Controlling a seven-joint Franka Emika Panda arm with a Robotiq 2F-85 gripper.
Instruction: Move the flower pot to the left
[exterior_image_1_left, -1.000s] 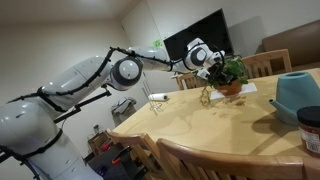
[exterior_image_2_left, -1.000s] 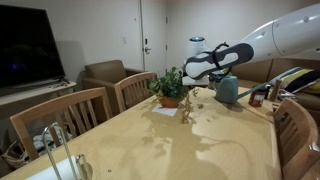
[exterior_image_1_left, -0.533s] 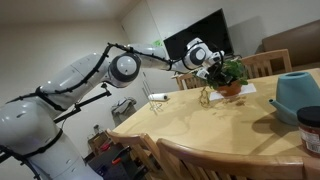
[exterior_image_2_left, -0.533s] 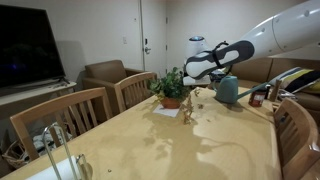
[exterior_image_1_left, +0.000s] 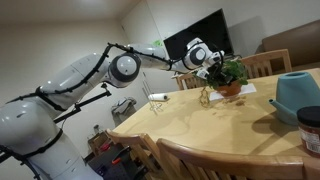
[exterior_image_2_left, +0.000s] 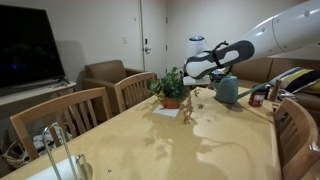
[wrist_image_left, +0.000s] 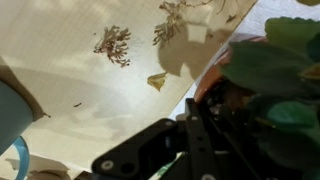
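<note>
The flower pot (exterior_image_1_left: 231, 88), small and terracotta-orange with a bushy green plant, stands on a white sheet at the far side of the wooden table (exterior_image_1_left: 200, 125); it also shows in an exterior view (exterior_image_2_left: 170, 101). My gripper (exterior_image_1_left: 209, 64) is right at the plant's side in both exterior views (exterior_image_2_left: 188, 76). In the wrist view the pot's orange rim (wrist_image_left: 206, 78) and green leaves fill the right side, and a black finger (wrist_image_left: 190, 125) lies against the rim. The other finger is hidden by leaves and shadow, so the grip is unclear.
A teal-blue rounded container (exterior_image_1_left: 297, 92) stands beside the pot, also seen in an exterior view (exterior_image_2_left: 227, 90). A dried sprig (exterior_image_2_left: 186, 112) lies in front of the pot, and dried bits (wrist_image_left: 113, 43) lie on the table. A dark cylinder (exterior_image_1_left: 311, 128) and wooden chairs (exterior_image_2_left: 75, 110) border the table.
The arm held still between one second and half a second ago. Since then nothing has visibly moved; the pot stays in place.
</note>
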